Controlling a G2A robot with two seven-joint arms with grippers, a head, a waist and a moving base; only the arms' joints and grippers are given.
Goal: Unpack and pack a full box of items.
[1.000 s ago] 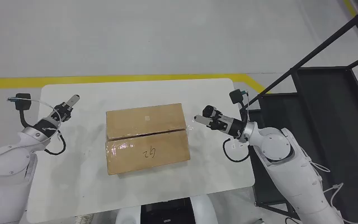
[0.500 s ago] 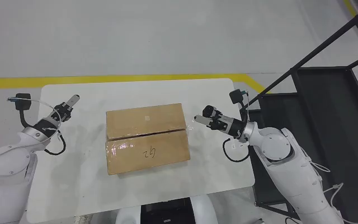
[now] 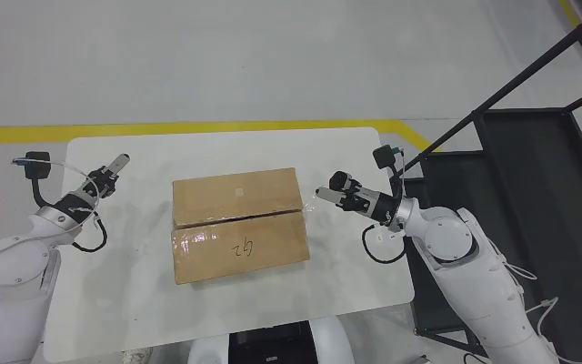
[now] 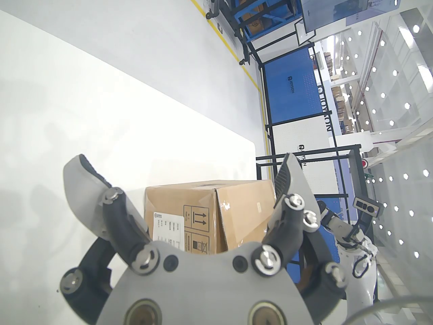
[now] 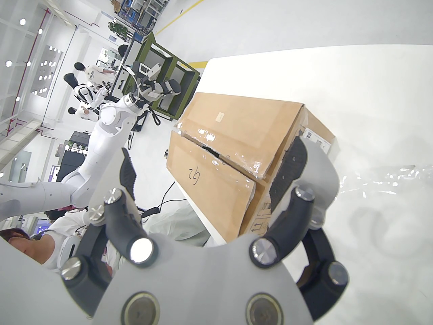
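**Right claw [image 3: 320, 194] released, nearest the box [image 3: 238, 225]**

Box lies on table [image 3: 346, 155], its tape slit, long axis arm to arm. Right claw is just beside one short end; left claw [image 3: 121, 162], also released, farther off.

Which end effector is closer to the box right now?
The right end effector, just off the end of the box. The left end effector has a clearly wider strip of bare table between it and the box.

Matt brown cardboard box [image 3: 241, 193], glossy clear tape [image 5: 236, 163] along seam; smooth white table [image 3: 346, 155].
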